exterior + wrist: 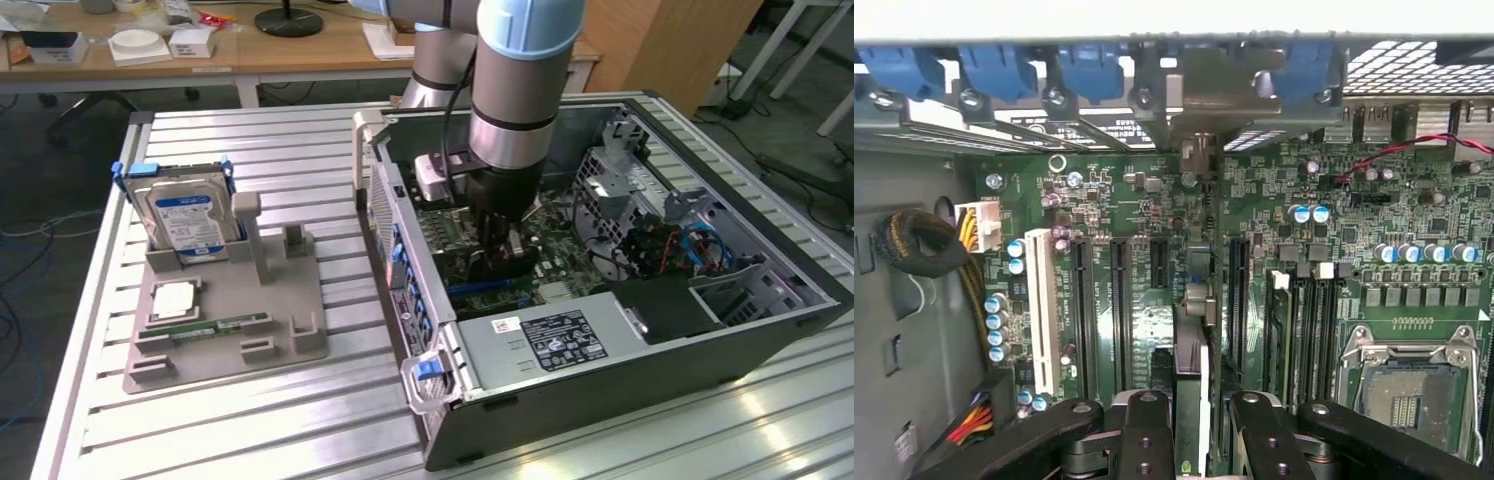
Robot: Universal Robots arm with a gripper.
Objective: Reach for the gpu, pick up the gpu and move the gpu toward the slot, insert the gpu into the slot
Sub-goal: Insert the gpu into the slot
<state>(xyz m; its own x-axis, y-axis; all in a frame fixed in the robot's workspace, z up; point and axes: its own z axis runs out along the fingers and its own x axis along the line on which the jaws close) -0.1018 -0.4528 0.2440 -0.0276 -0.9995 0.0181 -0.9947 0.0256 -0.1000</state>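
Observation:
My gripper [505, 262] reaches down into the open computer case [400, 250] and is shut on the gpu [491, 268], a dark card held upright over the green motherboard [561, 262]. In the wrist view the gpu [1194, 330] shows edge-on between my two black fingers [1144, 430], with my gripper [1199, 445] closed around it. Its metal bracket [1197, 155] lies against the case's rear wall. The card runs along the line of the slot [1198, 265], of which a blue part shows. I cannot tell whether the card's edge is seated in it.
Other long black slots [1119, 300] and a white one [1040, 310] flank the card, with the silver processor socket [1409, 385] beside them. The power supply [574, 335] and drive cage [641, 190] crowd the case. A grey fixture [220, 320] holds a hard drive [187, 215].

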